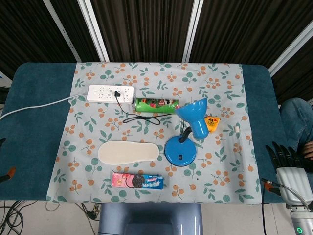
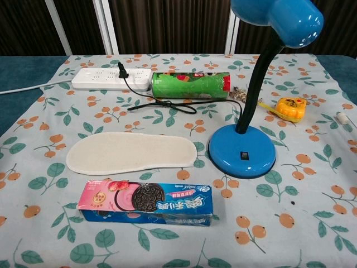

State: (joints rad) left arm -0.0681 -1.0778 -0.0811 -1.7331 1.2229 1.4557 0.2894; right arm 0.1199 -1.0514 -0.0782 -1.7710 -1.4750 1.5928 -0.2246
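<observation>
My right hand (image 1: 285, 157) hovers off the table's right edge, its dark fingers stretched out and apart, holding nothing. The thing nearest to it is a thin white tube (image 1: 238, 139) on the floral cloth. Of my left hand only a dark sliver (image 1: 1, 142) shows at the picture's left edge, so how its fingers lie is hidden. The chest view shows neither hand. A blue desk lamp (image 1: 180, 151) (image 2: 242, 156) stands right of centre, and its cord runs to a white power strip (image 1: 111, 93) (image 2: 111, 79).
A green crisp can (image 1: 157, 105) (image 2: 191, 85) lies on its side behind the lamp. A yellow tape measure (image 1: 212, 123) (image 2: 290, 108) sits to the lamp's right. A cream insole (image 1: 128, 152) (image 2: 131, 153) and a cookie pack (image 1: 137, 181) (image 2: 146, 202) lie near the front edge.
</observation>
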